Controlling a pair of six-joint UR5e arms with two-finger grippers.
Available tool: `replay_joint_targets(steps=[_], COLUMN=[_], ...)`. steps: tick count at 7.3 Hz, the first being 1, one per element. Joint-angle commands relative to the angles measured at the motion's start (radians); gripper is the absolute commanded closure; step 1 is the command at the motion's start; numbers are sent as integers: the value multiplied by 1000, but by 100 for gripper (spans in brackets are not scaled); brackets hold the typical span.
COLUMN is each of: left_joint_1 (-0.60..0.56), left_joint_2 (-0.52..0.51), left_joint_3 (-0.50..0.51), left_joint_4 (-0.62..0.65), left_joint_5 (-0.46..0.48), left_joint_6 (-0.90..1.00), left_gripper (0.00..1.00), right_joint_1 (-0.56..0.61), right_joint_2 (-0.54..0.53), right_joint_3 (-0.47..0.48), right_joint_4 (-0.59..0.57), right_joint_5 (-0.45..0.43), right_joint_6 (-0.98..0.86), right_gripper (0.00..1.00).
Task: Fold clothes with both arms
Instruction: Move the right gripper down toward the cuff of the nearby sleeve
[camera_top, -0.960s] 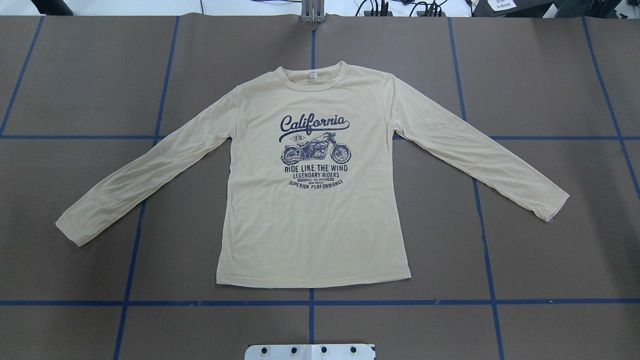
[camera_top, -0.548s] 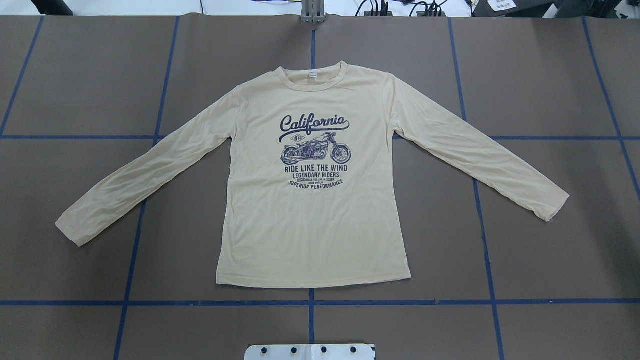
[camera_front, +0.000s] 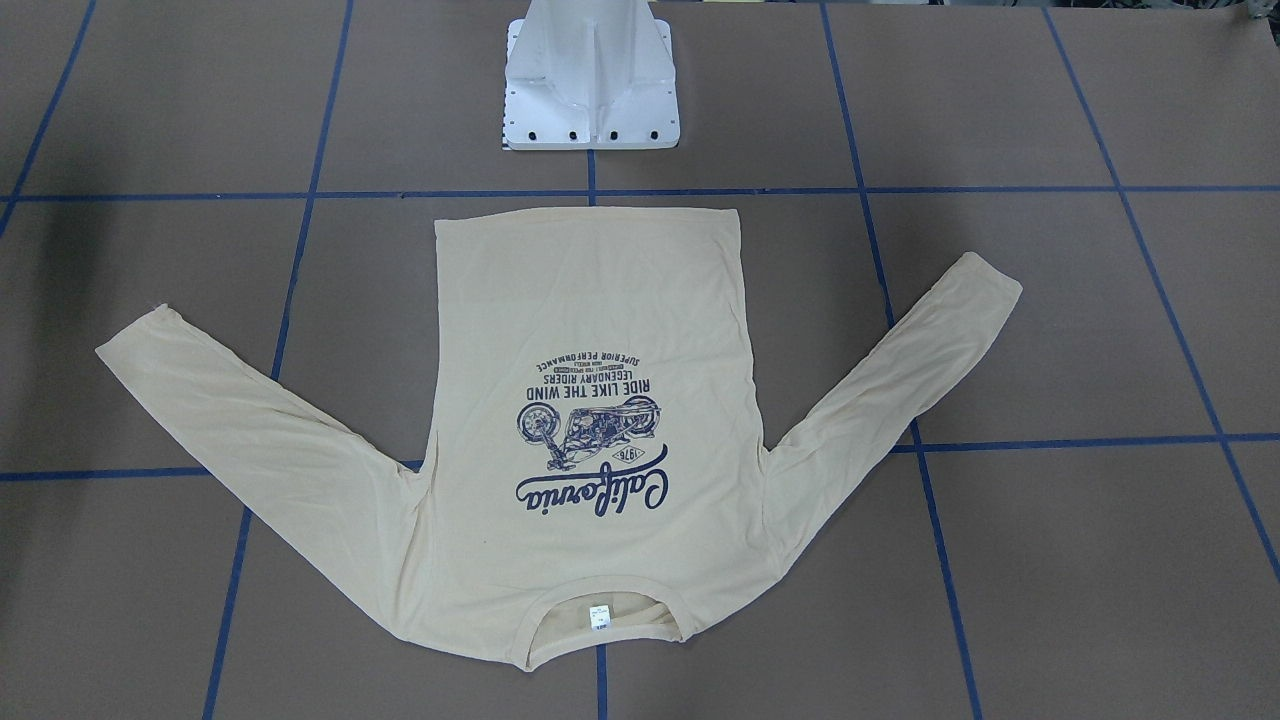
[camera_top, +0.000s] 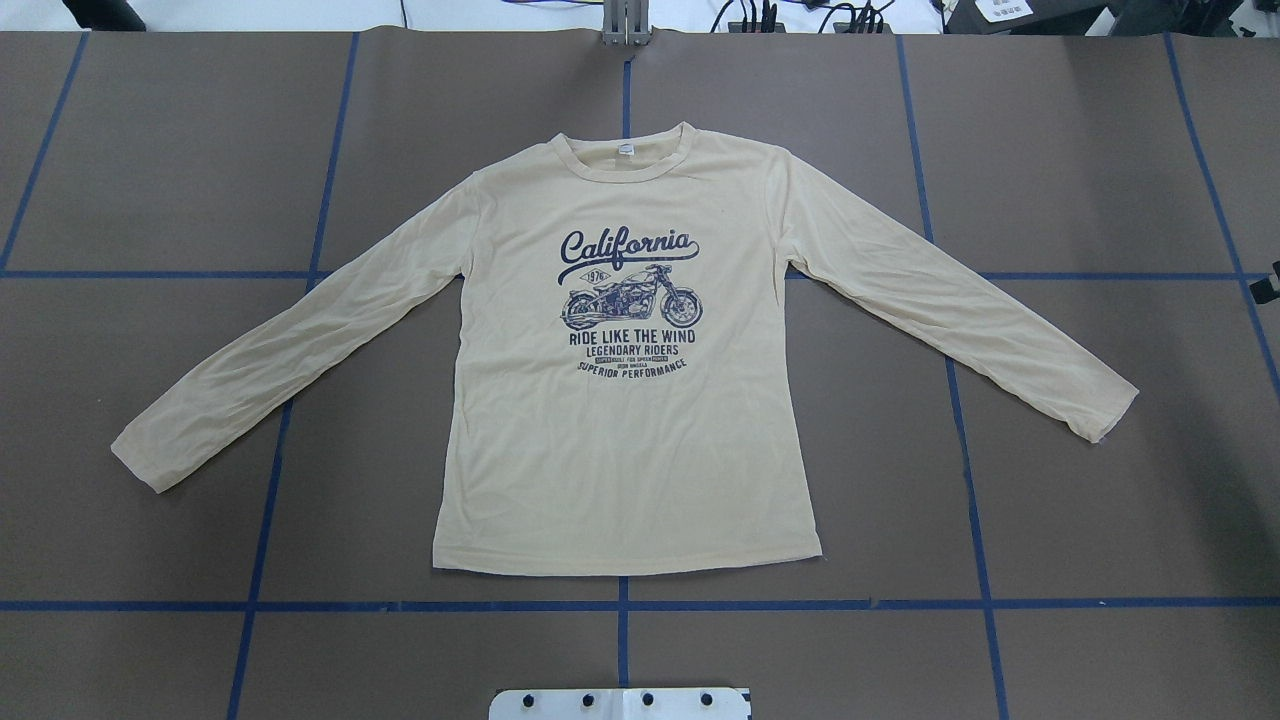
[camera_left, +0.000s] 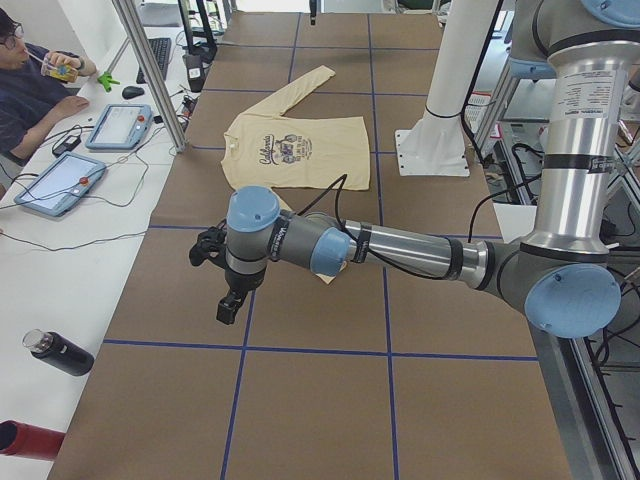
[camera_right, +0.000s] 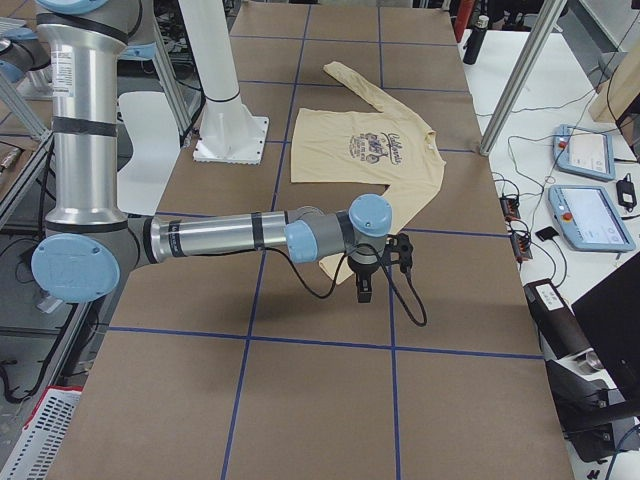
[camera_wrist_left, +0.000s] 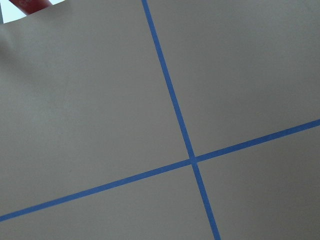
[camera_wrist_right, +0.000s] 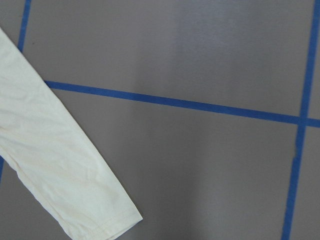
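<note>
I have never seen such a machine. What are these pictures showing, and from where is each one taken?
This is a robot: a left arm and a right arm on a white base, at a brown table marked with blue tape. Two pictures look down on the table, two look along it from its ends, two come from cameras on the wrists. A cream long-sleeved shirt lies flat, print up, sleeves spread. The left pincer and the right pincer, both black, hang over the table near the cuffs. Nothing is held; open or shut, I cannot tell.
</note>
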Motion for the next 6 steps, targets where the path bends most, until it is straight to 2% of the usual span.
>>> replay_joint_targets(steps=[1, 2, 3, 4, 5, 6], left_joint_1=[1, 1, 1, 1, 1, 2], left_joint_2=[-11, -1, 0, -1, -6, -11], left_joint_3=[-47, -42, -51, -50, -51, -51], left_joint_4=[-11, -14, -14, -14, -11, -10], left_joint_5=[-40, -121, -133, -130, -127, -125], left_joint_6=[-88, -157, -159, -159, -161, -161], left_gripper=[1, 1, 1, 1, 1, 1], right_joint_1=[-86, -141, -173, -216, -267, -276], right_joint_2=[15, 9, 9, 6, 6, 6], right_joint_3=[-89, -106, -108, -118, -131, -131], right_joint_4=[211, 306, 380, 388, 389, 389], right_joint_5=[-20, -21, -23, -41, -102, -104], right_joint_6=[16, 132, 223, 234, 236, 237], right_gripper=[0, 0, 0, 0, 1, 1])
